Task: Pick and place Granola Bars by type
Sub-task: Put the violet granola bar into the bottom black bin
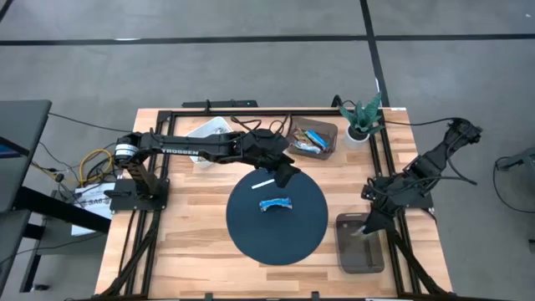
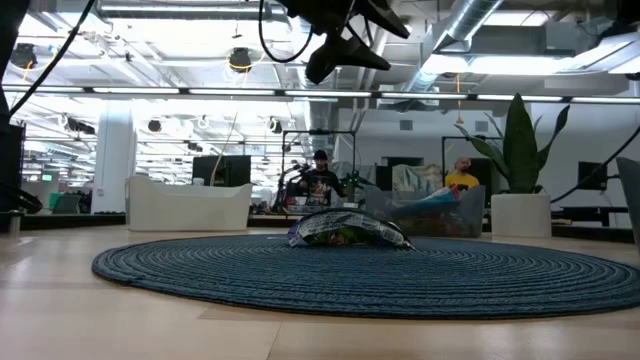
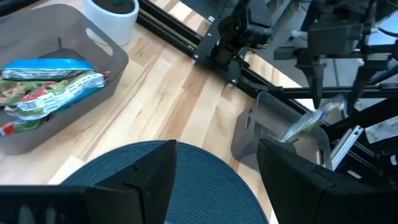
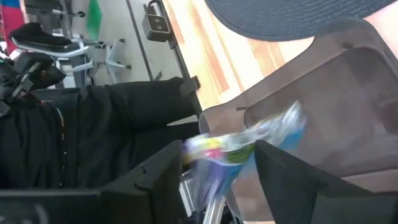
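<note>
Foil crinkles in the right gripper's [image 4: 217,158] jaws, opening to release a multicoloured granola bar [image 4: 239,146] over the dark bin [image 1: 361,244]; a clean drop needs it centred inside the rim. Left gripper [image 1: 287,176], jaws wide, hovers above the mat [image 1: 276,216], where a blue bar [image 1: 274,203] lies.

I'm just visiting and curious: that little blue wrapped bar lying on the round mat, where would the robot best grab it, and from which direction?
Probably from straight above, across its narrow middle. The blue bar lies flat on the round mat, long axis running left-right in the high view, so jaws closing across its short width should fit. The left gripper hovers just behind it, jaws open; the right gripper is busy at the dark bin.
</note>
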You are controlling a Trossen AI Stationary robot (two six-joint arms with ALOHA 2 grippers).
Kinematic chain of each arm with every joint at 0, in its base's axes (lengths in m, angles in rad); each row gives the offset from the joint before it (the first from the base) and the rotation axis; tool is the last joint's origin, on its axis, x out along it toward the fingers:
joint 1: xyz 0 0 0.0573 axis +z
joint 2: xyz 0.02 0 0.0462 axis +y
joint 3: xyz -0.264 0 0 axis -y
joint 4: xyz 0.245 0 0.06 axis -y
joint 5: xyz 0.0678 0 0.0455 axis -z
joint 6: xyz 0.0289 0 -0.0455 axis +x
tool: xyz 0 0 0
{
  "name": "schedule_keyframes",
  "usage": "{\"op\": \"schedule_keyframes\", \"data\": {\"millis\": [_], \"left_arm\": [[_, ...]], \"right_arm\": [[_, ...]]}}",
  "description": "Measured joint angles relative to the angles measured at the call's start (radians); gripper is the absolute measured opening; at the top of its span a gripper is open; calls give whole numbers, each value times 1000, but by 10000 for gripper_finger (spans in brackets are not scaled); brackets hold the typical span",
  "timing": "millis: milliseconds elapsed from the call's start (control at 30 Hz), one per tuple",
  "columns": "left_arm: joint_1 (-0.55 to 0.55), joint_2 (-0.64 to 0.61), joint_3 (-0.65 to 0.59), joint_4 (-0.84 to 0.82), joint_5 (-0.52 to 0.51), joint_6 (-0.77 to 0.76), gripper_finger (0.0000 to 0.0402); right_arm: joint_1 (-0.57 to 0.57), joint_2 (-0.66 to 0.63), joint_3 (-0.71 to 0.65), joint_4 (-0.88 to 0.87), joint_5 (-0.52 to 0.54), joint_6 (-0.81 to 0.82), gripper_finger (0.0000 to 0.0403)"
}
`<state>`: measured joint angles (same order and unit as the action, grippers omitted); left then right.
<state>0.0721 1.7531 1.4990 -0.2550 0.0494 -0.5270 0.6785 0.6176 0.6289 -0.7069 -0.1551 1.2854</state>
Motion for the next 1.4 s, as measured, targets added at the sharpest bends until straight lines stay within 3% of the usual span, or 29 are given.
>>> {"op": "schedule_keyframes", "data": {"millis": [200, 400, 533, 633, 900, 1067, 1400], "left_arm": [[0, 0, 0, -3, -21, -7, 215], [2, 0, 0, -41, -89, -22, 215], [14, -1, 0, -137, -192, -127, 215], [49, -1, 0, -230, -215, -215, 215], [160, 12, 0, -332, -211, -247, 215], [200, 102, 0, -329, -110, -246, 215], [236, 280, -1, -353, -58, -298, 215]], "right_arm": [[2, 13, 0, 11, -3, -1, 222], [2, 12, 0, 12, 1, -25, 228], [-9, 10, 0, 18, 36, -73, 226], [-29, 10, 0, 19, 72, -109, 226], [-124, 12, 0, 80, 184, -301, 225], [-198, 9, 0, 153, 296, -449, 225], [-307, 4, 0, 218, 312, -542, 225]]}}
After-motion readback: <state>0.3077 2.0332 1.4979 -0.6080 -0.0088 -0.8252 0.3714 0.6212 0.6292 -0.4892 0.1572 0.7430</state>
